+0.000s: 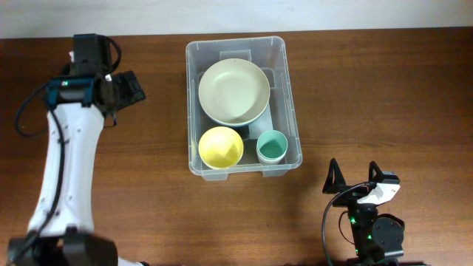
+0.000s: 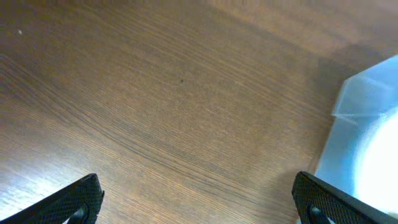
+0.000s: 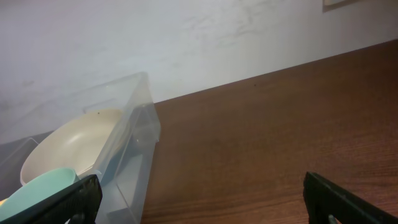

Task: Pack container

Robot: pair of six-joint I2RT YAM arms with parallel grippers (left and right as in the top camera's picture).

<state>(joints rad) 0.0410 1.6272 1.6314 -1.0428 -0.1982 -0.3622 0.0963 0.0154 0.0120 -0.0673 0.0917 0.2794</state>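
Note:
The container (image 1: 290, 96), a large clear plastic bin, stands at the table's middle. Inside it lie a big cream bowl (image 1: 233, 91), a yellow bowl (image 1: 221, 146) and a small teal cup (image 1: 271, 145). My left gripper (image 1: 136, 88) hovers open to the left of the bin, with only bare wood between its fingers (image 2: 73, 202); the container's corner (image 2: 360, 118) shows at the right of that view. My right gripper (image 1: 354, 174) stands open near the front edge, right of the bin. Its wrist view shows the container wall (image 3: 134, 140), the cream bowl (image 3: 68, 146) and the teal cup (image 3: 38, 188) at the left.
The brown wooden table (image 1: 384, 89) runs on either side of the bin. A pale wall (image 3: 186, 43) rises behind the table's far edge. The left arm's white link (image 1: 66, 162) stretches along the left side.

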